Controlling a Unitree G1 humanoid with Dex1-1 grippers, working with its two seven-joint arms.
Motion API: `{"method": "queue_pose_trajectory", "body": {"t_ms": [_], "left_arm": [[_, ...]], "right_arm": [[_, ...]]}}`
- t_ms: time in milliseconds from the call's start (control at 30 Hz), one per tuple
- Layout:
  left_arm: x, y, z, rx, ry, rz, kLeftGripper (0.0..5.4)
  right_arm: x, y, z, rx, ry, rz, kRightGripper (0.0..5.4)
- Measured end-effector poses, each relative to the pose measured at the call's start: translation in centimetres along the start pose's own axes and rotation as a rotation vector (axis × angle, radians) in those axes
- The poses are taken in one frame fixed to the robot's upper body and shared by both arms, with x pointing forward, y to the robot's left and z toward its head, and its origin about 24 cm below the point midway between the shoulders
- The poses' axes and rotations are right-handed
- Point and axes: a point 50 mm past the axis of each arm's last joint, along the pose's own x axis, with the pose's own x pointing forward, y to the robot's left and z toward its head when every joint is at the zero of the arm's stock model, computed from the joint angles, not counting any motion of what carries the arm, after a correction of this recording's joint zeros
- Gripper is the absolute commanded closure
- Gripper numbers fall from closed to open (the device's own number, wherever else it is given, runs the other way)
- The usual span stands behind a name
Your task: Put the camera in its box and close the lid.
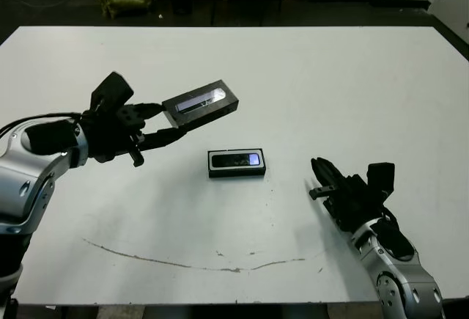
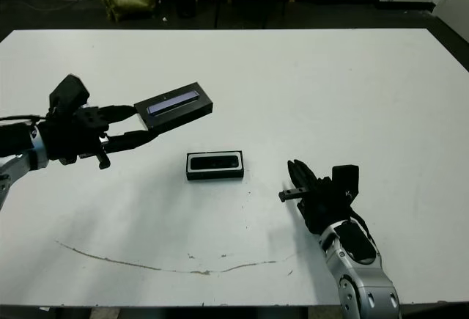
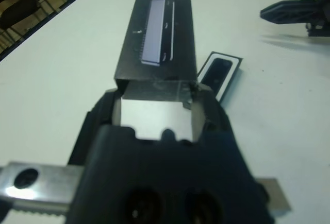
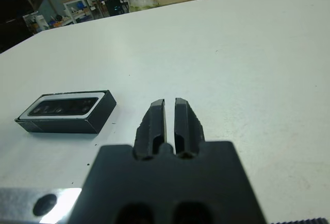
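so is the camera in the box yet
Yes: the camera lies inside the box; the left gripper holds the lid.

No text, label, brand, number or sign can be read in any view. The lid (image 3: pixel 157 41) has a glossy grey-blue strip on its top, with small marks beside it that are too small and blurred to read. The camera (image 1: pixel 236 160) in the box (image 4: pixel 101 116) shows only a dark shiny face without readable print.
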Motion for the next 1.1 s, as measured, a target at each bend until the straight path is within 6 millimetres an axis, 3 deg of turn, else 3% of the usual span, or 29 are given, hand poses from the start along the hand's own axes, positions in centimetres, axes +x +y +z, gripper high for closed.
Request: {"method": "queue_pose_trajectory", "body": {"t_ms": [1100], "left_arm": [[3.9,1.0,0.0,0.104,0.135,-0.315,3.50]], "right_arm": [[0.1,-0.5,0.1,-0.031,-0.040,0.015,5.40]]}}
